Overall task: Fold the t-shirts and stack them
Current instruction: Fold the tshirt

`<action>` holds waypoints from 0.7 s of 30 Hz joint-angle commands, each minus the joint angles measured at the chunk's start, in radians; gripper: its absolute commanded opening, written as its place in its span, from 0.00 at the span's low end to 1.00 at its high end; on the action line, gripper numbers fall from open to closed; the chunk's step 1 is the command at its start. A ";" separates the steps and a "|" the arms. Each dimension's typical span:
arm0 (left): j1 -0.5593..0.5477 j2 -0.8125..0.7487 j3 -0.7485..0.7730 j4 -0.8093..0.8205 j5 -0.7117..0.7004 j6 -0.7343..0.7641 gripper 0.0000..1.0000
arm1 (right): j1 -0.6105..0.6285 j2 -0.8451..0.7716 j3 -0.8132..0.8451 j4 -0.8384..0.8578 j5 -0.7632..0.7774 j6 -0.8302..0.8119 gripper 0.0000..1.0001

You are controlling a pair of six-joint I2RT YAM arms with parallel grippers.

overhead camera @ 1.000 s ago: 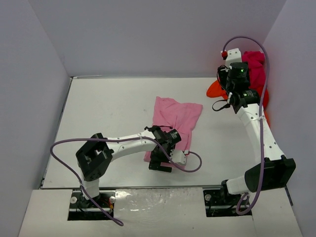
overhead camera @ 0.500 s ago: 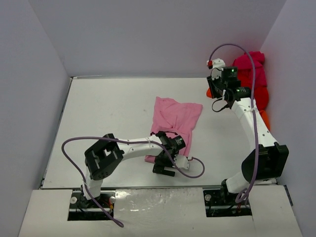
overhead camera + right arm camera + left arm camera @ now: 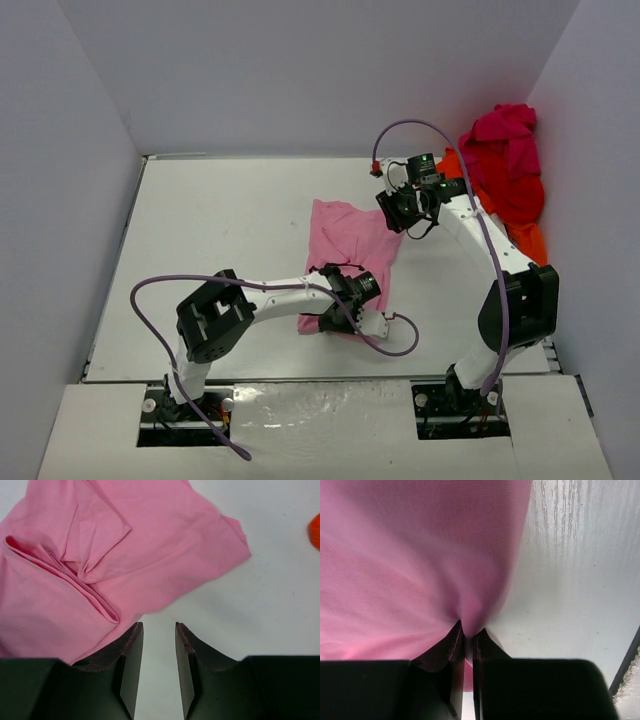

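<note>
One light pink t-shirt lies mid table in top view — left gripper at its near edge, right gripper by its far right corner; red, magenta, orange shirts heaped at right wall. Left wrist: jaws pinched on pink cloth. Right wrist: jaws apart, empty — beside shirt's edge.

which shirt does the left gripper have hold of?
The light pink t-shirt, spread mid-table: the left gripper is shut on its near edge. The heap of other shirts at the far right corner is ungripped.
</note>
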 commanded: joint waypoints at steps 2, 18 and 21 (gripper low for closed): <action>-0.007 0.017 0.012 -0.029 0.047 -0.006 0.00 | 0.033 0.013 -0.023 -0.036 -0.035 -0.040 0.30; -0.007 -0.189 0.000 -0.341 0.172 -0.013 0.00 | 0.165 0.327 -0.020 -0.172 -0.065 -0.112 0.28; -0.007 -0.218 0.025 -0.387 0.185 -0.016 0.00 | 0.210 0.357 -0.040 -0.190 -0.056 -0.127 0.29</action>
